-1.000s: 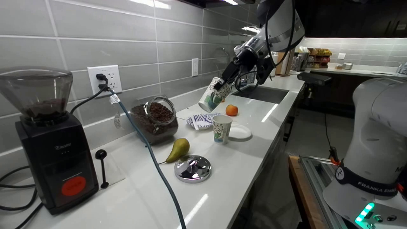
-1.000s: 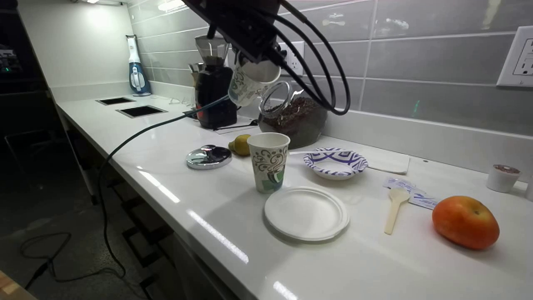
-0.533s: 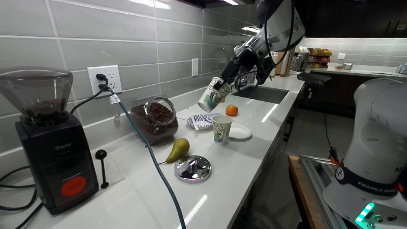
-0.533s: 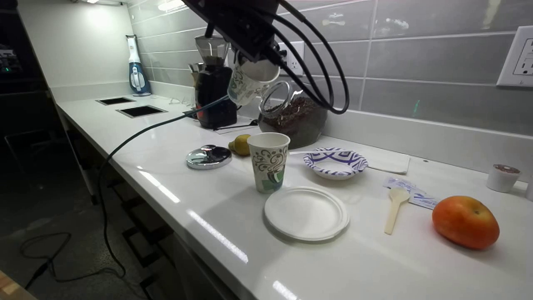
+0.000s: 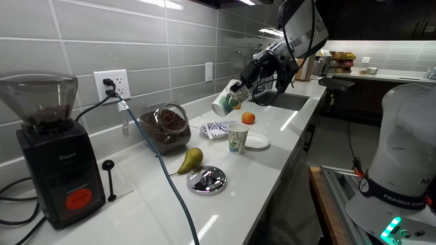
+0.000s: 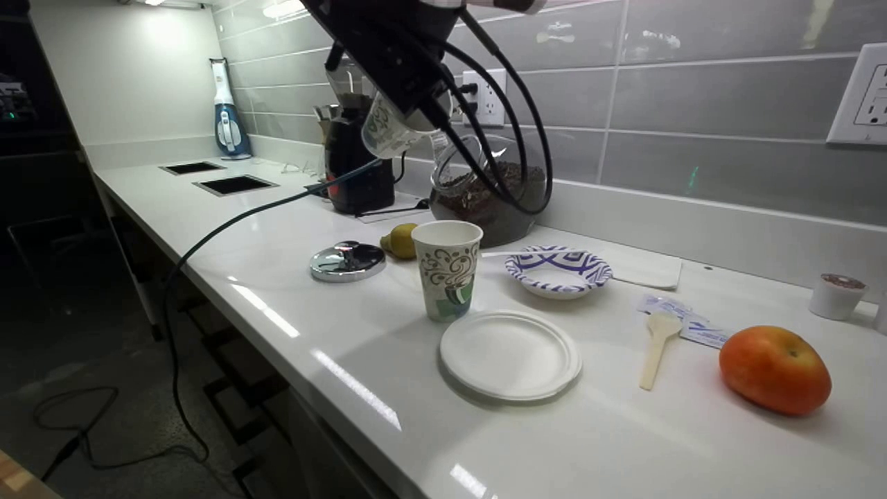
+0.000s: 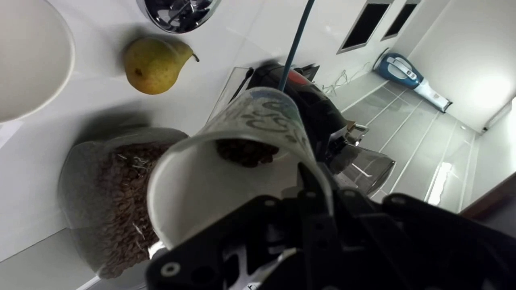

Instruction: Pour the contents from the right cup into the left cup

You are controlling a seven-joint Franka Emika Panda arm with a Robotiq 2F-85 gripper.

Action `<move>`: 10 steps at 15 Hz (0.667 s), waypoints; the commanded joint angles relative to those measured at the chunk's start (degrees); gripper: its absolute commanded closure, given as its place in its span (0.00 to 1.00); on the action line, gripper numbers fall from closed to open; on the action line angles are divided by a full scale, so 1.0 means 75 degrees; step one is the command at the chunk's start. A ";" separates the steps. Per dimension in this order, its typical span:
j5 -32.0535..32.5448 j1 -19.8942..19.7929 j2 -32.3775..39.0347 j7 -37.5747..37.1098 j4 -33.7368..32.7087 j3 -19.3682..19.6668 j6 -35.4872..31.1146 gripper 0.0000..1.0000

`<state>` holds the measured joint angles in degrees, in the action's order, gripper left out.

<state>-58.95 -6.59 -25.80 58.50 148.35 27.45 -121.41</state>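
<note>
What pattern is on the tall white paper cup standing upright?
The cup has dark swirls above green and blue, clearest in an exterior view.

an exterior view looked down the desk (image 5: 252,170), grinder (image 5: 58,170) near, sink (image 5: 291,101) far | an exterior view faced roughly back, plate (image 6: 511,357) near, vacuum (image 6: 230,125) far | wrist view looked closely into the tilted cup (image 7: 236,181) | both exterior views shared the bowl (image 6: 558,278)

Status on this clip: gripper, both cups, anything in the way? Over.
Gripper holding tilted patterned cup, dark beans inside. Other patterned cup upright on counter. Plate beside it, probably no hindrance.
</note>
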 commanded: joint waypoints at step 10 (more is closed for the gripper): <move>-0.1065 -0.1382 0.1242 0.1234 -0.0090 0.0047 0.2018 0.99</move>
<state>-63.93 -14.75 -19.50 64.62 148.35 27.89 -110.08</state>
